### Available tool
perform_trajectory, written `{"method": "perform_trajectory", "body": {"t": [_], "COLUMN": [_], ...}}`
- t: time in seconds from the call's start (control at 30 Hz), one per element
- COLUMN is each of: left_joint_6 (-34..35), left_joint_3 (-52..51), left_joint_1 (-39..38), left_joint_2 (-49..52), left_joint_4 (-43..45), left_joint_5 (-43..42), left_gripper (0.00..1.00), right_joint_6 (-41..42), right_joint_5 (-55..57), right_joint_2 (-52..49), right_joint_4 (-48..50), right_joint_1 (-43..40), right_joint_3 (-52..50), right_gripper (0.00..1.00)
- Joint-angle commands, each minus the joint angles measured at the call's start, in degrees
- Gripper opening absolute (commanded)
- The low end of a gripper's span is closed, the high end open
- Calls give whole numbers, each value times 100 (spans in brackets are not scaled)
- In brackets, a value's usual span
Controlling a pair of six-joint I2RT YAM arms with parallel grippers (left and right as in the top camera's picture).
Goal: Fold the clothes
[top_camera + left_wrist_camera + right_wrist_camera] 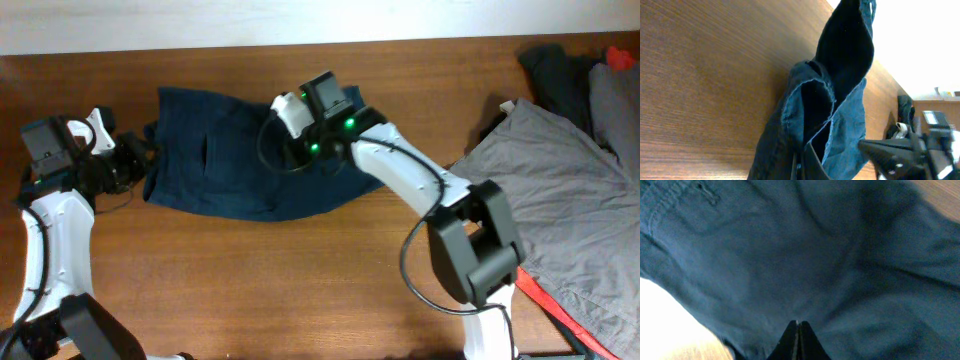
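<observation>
Shorts (225, 170), long axis left to right

Overhead: even light, sharp focus. Left wrist view burns out white at upper right; in the right wrist view the dark navy blue woven shorts (790, 255) blur.

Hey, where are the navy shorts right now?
Overhead view: the navy shorts are held partly up off the table, left of centre near the far edge, well left of the grey garment.
</observation>
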State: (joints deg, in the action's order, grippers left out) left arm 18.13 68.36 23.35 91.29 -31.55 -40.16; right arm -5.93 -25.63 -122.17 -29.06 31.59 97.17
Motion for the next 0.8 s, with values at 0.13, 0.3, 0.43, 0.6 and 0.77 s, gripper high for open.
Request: {"method": "perform_trajectory", "body": {"t": [0.13,0.3,0.43,0.6,0.77], "left_joint_6": [-136,-157,-153,-44,216], "left_joint_3": [125,125,125,173,210], "left_joint_1": [595,638,638,638,627], "left_joint_2": [-389,-389,-389,-389,-389], "left_joint_4": [-144,-251,-251,-2,157], "left_joint_5": [-317,-400,-407,-907,-1480], "left_gripper": [0,0,0,0,0], "right_joint_6": [846,916,949,949,990], "right_joint_5": [614,-326,-236,-280,-522], "right_joint_2": [-905,-1126,-1143,-1318,-1322], "right_joint_4": [407,837,901,857,1224], "right_joint_1": [407,535,820,1233,1753], "right_joint_3": [-20,-20,-20,-20,-20], "right_gripper": [4,4,4,4,4]}}
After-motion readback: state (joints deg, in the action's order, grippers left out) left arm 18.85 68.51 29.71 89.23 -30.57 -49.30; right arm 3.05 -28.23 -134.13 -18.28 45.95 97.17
